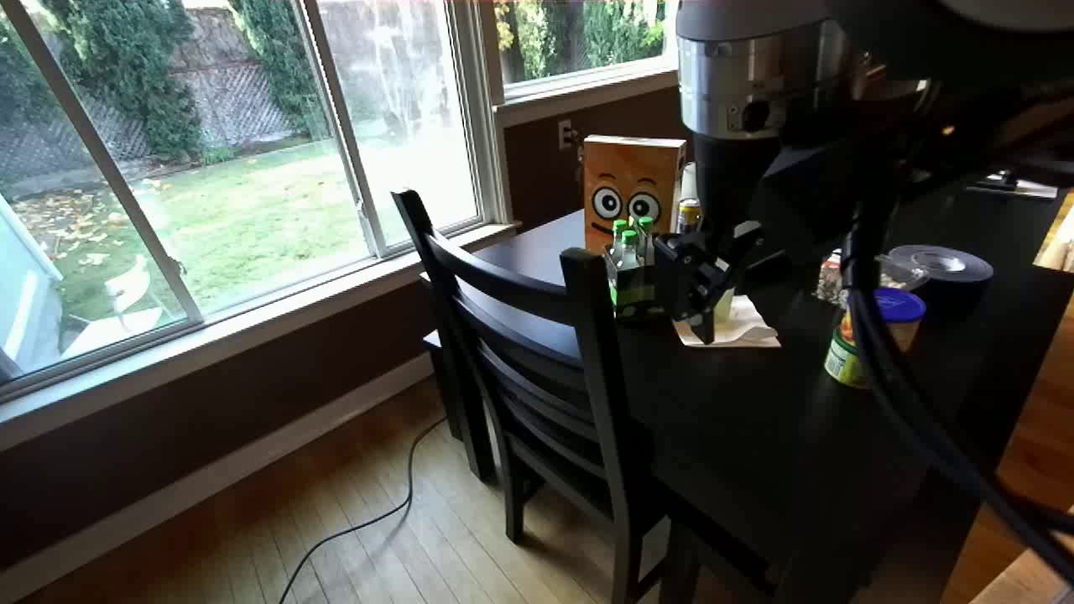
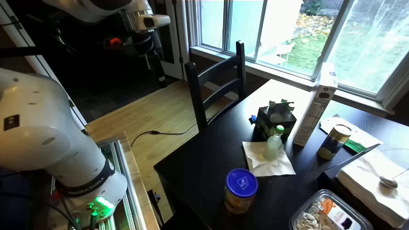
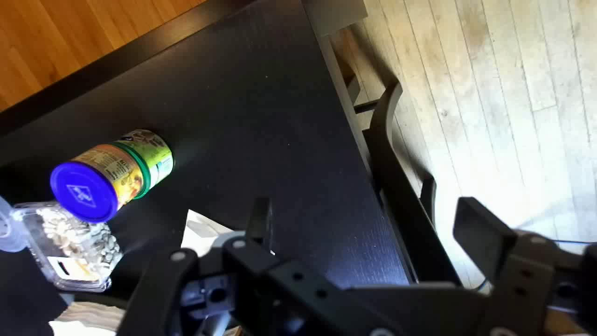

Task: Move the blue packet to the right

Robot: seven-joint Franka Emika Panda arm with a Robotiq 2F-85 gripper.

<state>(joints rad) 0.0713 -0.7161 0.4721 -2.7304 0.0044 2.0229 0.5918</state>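
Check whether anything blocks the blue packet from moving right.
Yes: as seen in an exterior view, the black bottle carrier stands just to the right of the blue packet. Whether they touch, I can't tell. A straight slide that way would probably run into it; going around looks safer.

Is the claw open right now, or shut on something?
Open. In the wrist view the claw has its fingers wide apart, with table and chair showing between them and nothing gripped.

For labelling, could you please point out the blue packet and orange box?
Blue packet [image 2: 253,119], in an exterior view: its visible blue part.
Orange box [image 1: 629,186], in an exterior view: its printed front.
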